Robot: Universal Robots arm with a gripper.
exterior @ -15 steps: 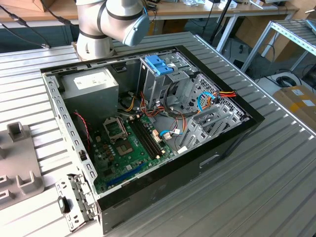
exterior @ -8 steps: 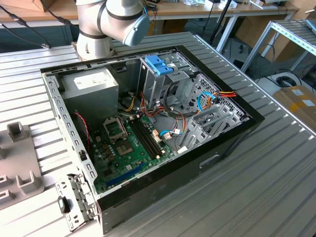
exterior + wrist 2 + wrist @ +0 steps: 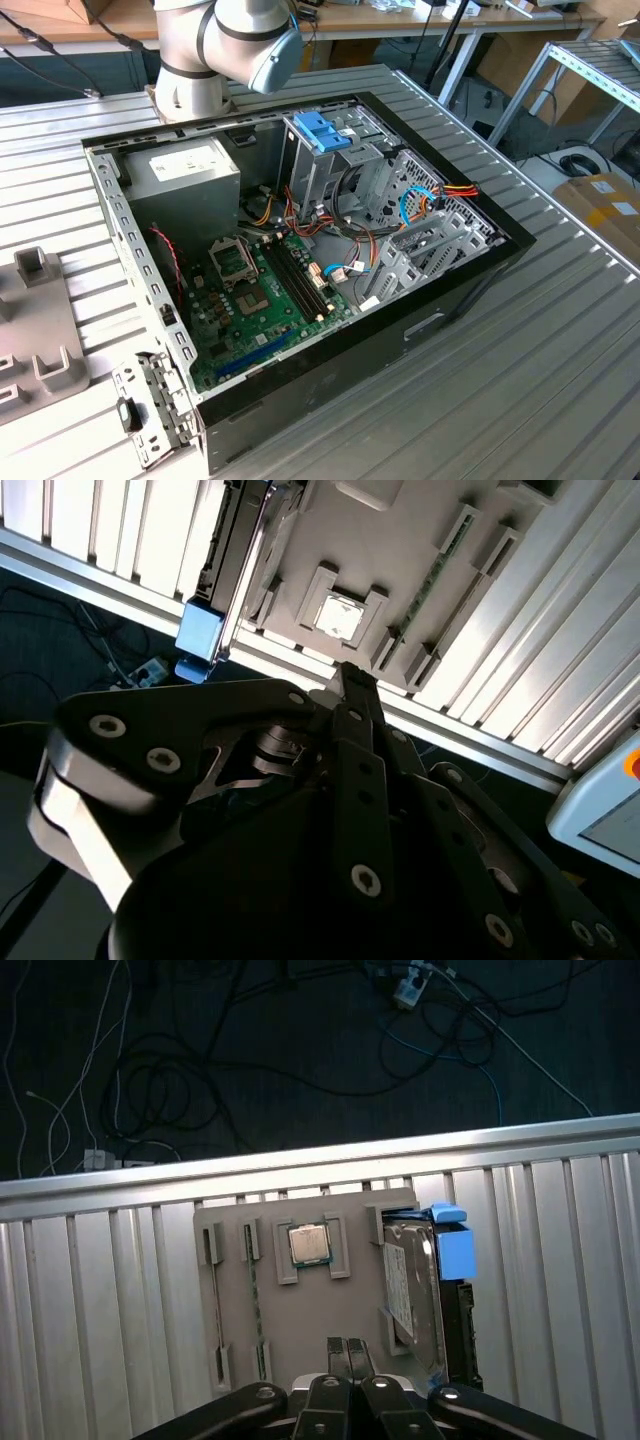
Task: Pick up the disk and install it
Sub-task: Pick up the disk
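Jaws clenched empty over the grey tray [image 3: 300, 1320]; the disk [image 3: 407, 1282] lies in it, just beside them

The disk [image 3: 410, 1290] — dull grey metal, smooth blue plastic edge; tray [image 3: 300, 1315] matt grey plastic; surface [image 3: 100, 1290] — ribbed, bright metal.

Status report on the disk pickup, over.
Gripper shut, empty, near the tray. Disk on edge in tray slot, not yet picked up. Nothing seen in the way.

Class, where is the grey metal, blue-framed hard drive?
In the first wrist view, the hard drive sits in the grey plastic tray, beside the square chip.
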